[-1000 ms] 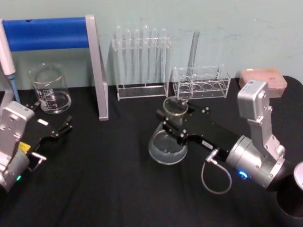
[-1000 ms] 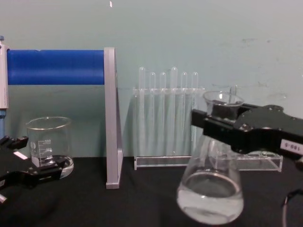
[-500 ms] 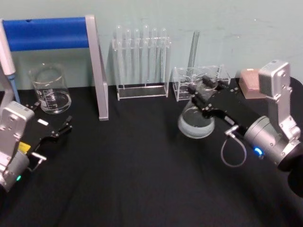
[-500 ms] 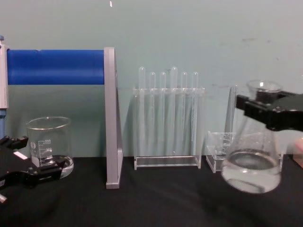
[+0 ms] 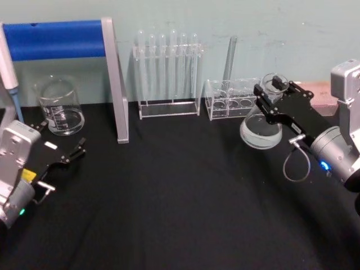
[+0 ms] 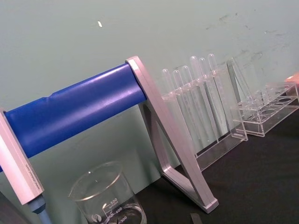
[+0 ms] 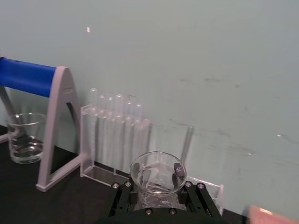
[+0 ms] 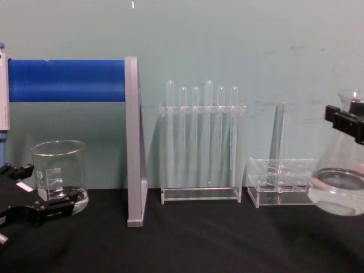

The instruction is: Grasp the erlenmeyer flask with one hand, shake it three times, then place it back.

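Note:
My right gripper (image 5: 274, 93) is shut on the narrow neck of the erlenmeyer flask (image 5: 260, 129), a clear glass cone with a little clear liquid in its wide base. It holds the flask tilted above the black table at the far right, just in front of the low clear rack. In the chest view the flask (image 8: 340, 190) hangs at the right edge under the black right gripper (image 8: 348, 122). The right wrist view looks down on the flask's flared rim (image 7: 158, 173) between the jaws. My left gripper (image 5: 61, 152) rests open at the near left, beside the beaker.
A glass beaker (image 5: 59, 107) stands at the back left beside a grey stand with a blue bar (image 5: 115, 84). A test tube rack (image 5: 169, 73) and a low clear rack (image 5: 239, 98) line the back wall. A pink box (image 5: 323, 93) sits far right.
My right gripper has swung the flask from the table's middle to the right and back toward the low rack. The left arm has not moved.

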